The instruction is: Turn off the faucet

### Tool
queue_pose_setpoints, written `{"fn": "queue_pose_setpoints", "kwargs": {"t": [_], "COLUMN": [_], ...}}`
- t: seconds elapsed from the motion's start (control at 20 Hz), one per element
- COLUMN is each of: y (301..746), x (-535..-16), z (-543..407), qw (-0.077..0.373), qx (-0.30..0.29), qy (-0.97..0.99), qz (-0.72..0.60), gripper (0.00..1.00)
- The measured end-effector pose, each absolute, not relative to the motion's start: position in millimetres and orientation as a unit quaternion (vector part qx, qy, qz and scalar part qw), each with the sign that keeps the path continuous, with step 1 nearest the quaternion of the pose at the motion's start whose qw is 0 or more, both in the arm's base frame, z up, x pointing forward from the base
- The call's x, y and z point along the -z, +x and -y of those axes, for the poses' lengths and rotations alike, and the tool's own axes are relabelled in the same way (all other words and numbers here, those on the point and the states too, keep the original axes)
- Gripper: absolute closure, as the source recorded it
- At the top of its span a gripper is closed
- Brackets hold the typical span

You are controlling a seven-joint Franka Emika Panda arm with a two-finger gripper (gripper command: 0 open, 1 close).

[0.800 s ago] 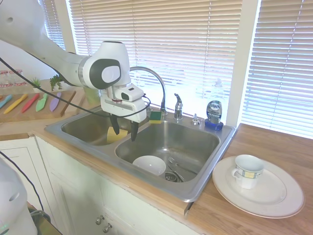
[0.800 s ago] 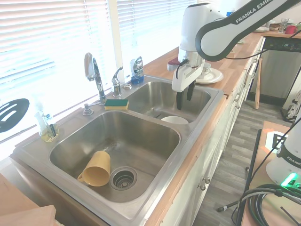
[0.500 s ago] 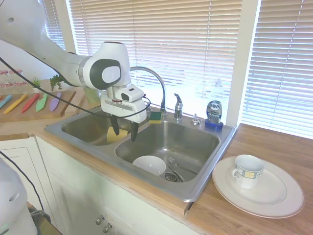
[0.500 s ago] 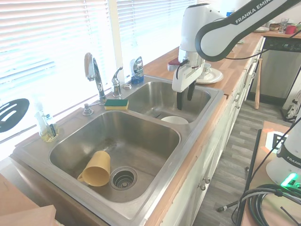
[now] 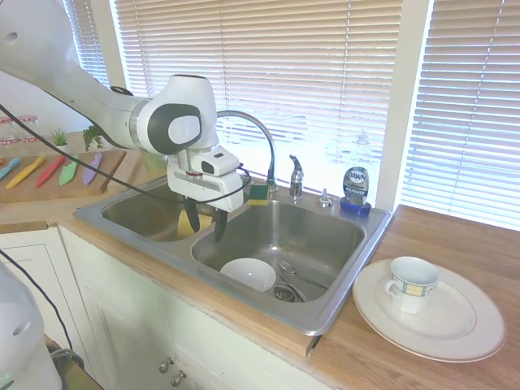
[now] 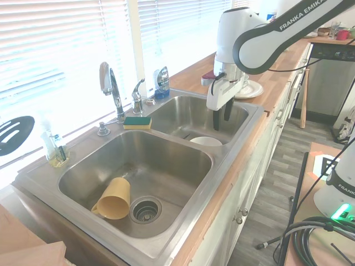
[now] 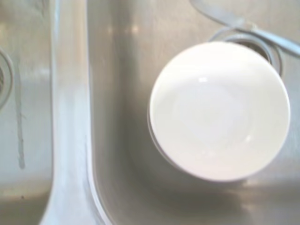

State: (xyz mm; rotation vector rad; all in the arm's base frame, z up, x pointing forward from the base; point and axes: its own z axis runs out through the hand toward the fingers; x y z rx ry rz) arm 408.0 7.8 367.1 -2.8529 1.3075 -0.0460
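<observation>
1. Hanging above the sink (image 5: 341, 284), gripper (image 5: 202, 223) fingers pointing down, jaws parted, nothing between them.
2. Sitting over the ridge between the two basins, well apart from the faucet (image 5: 294, 177) at the back rim.
3. Arched spout (image 5: 258, 138) curving up behind the gripper; short lever standing upright just beside its base, untouched.
4. From the other side: gripper (image 6: 221, 118) hovering over the basin with the bowl (image 6: 206, 141), faucet (image 6: 137, 95) across that basin near the window.
5. White bowl (image 5: 248, 274) lying low in the basin, next to the drain, below and slightly beside the fingers.
6. In the wrist view, bowl (image 7: 219, 110) filling about a quarter of the picture, divider ridge running alongside it.
7. Green-and-yellow sponge (image 6: 137, 122) resting on the rim by the spout base.
8. Blue soap bottle (image 5: 355, 191) standing at the back corner, near the lever.
9. Yellow cup (image 6: 113, 199) on its side in the other basin, beside its drain.
10. Mug (image 5: 410, 283) on a plate (image 5: 471, 325) on the wooden counter, beside the sink.
</observation>
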Motion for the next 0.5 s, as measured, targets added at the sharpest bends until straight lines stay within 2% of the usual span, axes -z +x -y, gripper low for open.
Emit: {"fn": "queue_pose_setpoints", "kwargs": {"t": [0.5], "y": [404.5], "x": [-372.4], "z": [-3.7], "qw": [0.007], "qx": [0.025], "qy": [-0.907], "qz": [-0.421], "gripper": [1.0]}}
